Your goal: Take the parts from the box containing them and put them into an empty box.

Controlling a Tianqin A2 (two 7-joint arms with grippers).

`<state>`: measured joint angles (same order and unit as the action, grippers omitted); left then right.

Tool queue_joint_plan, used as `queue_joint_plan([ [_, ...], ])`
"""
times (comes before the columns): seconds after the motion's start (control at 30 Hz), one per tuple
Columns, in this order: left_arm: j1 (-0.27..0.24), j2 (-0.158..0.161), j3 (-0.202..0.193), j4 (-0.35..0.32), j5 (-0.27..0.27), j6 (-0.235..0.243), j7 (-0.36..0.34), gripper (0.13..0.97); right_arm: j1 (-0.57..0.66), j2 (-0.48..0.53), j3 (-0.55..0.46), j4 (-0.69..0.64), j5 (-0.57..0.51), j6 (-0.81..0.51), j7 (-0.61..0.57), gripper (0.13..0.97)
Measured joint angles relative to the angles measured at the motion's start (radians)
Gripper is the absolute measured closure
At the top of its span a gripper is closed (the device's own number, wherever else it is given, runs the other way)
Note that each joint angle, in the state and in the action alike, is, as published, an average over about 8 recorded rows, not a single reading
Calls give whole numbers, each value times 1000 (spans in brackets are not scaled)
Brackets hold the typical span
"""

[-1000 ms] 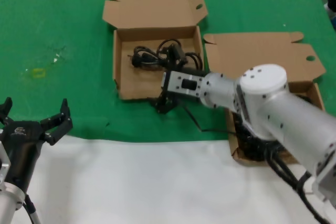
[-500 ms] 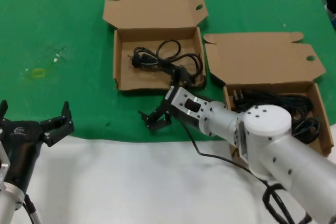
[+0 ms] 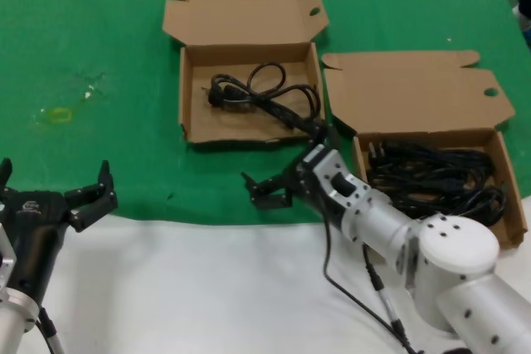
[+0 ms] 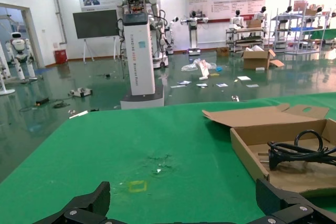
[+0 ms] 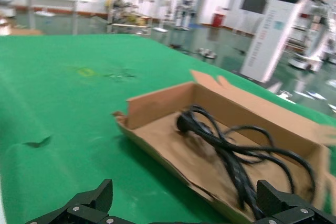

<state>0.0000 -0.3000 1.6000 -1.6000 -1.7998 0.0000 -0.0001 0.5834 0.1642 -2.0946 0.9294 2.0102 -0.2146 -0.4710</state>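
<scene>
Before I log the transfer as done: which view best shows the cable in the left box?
The head view: it looks down on the black cable coiled in the left box. The right wrist view shows the cable side-on but blurred; the left wrist view catches only its plug end.

The right gripper has withdrawn from the left box; jaws apart, empty.

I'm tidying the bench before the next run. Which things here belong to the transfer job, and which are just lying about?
Job: right box full of cables; left box holding one cable; right gripper, open; left gripper, open, idle.

Lying about: yellow mark on cloth.
</scene>
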Motion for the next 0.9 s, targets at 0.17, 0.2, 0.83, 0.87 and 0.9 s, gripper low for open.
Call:
queue_joint_plan([
  [0.17,0,0,0,0,0,0,0,132,-88,20,75,101,-32,32,71,129],
  [0.2,0,0,0,0,0,0,0,132,-105,24,90,121,-38,39,85,129],
  [0.83,0,0,0,0,0,0,0,132,-430,100,365,494,-155,158,346,129],
  [0.87,0,0,0,0,0,0,0,132,-447,104,379,513,-161,164,360,129],
  [0.9,0,0,0,0,0,0,0,132,-463,108,393,532,-167,170,373,129],
])
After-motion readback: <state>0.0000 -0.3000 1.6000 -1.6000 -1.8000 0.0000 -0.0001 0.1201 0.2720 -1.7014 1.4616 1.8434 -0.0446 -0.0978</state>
